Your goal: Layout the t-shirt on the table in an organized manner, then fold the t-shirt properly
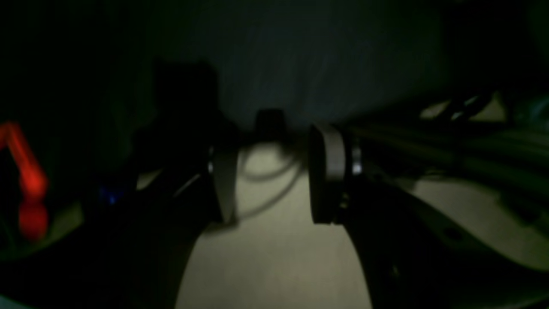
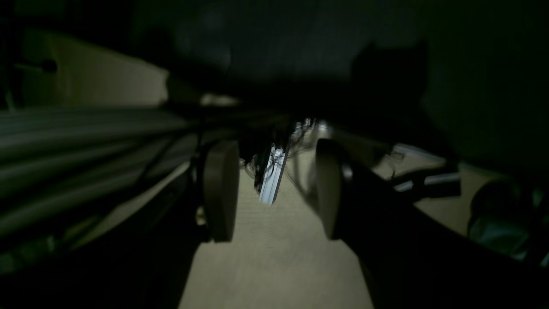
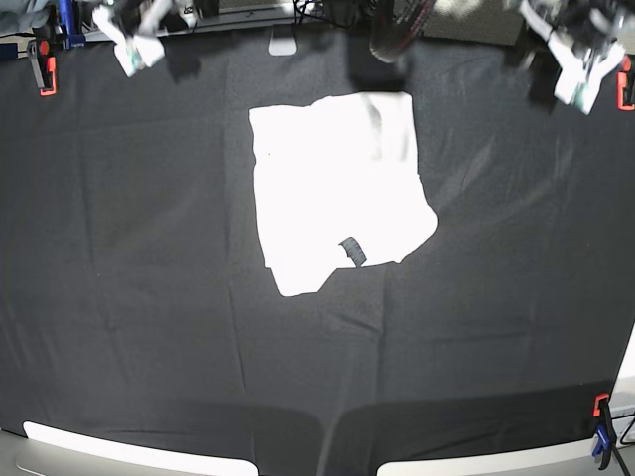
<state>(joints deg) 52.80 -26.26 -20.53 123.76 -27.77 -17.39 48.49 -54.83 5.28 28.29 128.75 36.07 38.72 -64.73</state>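
Note:
The t-shirt (image 3: 337, 188) lies white side up, bunched into a rough rectangle, in the upper middle of the black table (image 3: 119, 297). A small dark tag (image 3: 352, 251) shows near its lower edge; no print is visible. My left gripper (image 3: 580, 74) hangs over the far right corner, well away from the cloth. My right gripper (image 3: 134, 50) hangs over the far left corner. In the left wrist view the left gripper (image 1: 274, 180) is open with only pale floor between its pads. The right gripper (image 2: 274, 193) is likewise open and empty.
Red clamps grip the cloth at the far left (image 3: 43, 74), far right (image 3: 625, 89) and near right (image 3: 600, 407) edges. A red clamp (image 1: 25, 171) glows at the left of the left wrist view. Cables and equipment crowd the far edge (image 3: 387, 30).

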